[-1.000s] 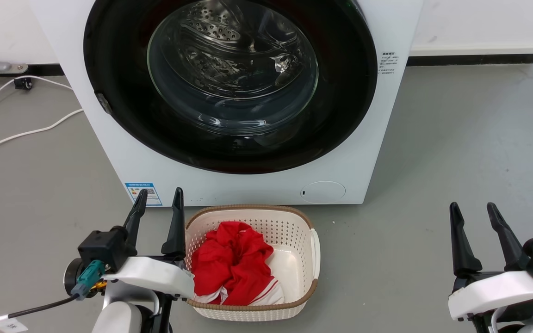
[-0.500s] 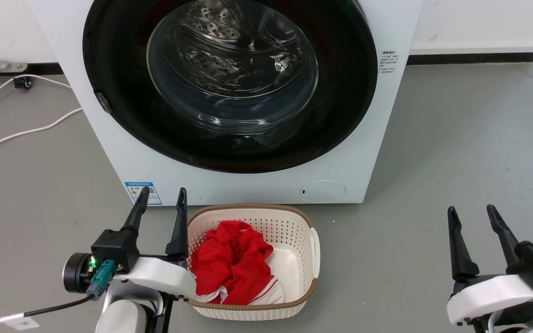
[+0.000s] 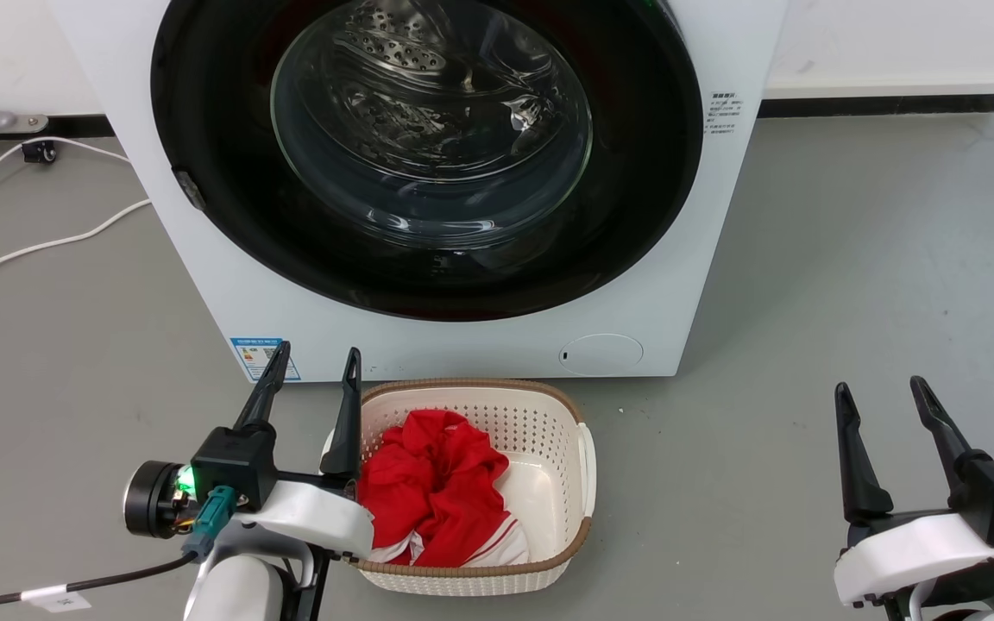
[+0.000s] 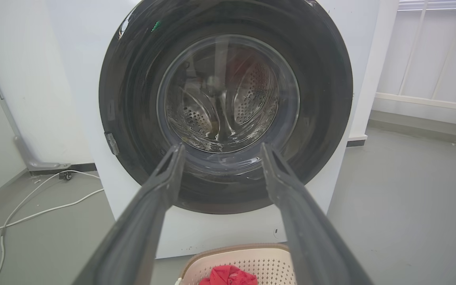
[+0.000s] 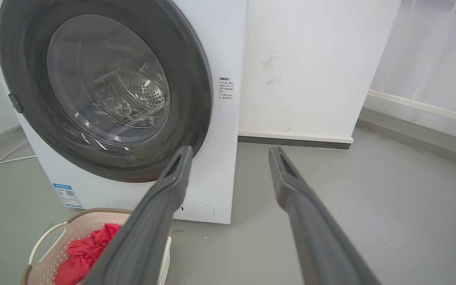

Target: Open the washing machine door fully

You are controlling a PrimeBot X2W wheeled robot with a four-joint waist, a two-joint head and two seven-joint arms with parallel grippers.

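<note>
In the head view, the washing machine door (image 3: 428,155) sits shut on the washing machine (image 3: 204,293), beyond both jaws: your left jaws spread empty beside the basket (image 3: 540,418), your right jaws spread empty well to the right. Left wrist: door straight ahead between the jaws, untouched. Right wrist: door upper left.

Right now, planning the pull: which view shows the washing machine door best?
Left wrist view: the washing machine door faces it squarely, nearly whole, the left gripper crossing its lower part. Head view crops its top; right wrist view sees it obliquely.
</note>
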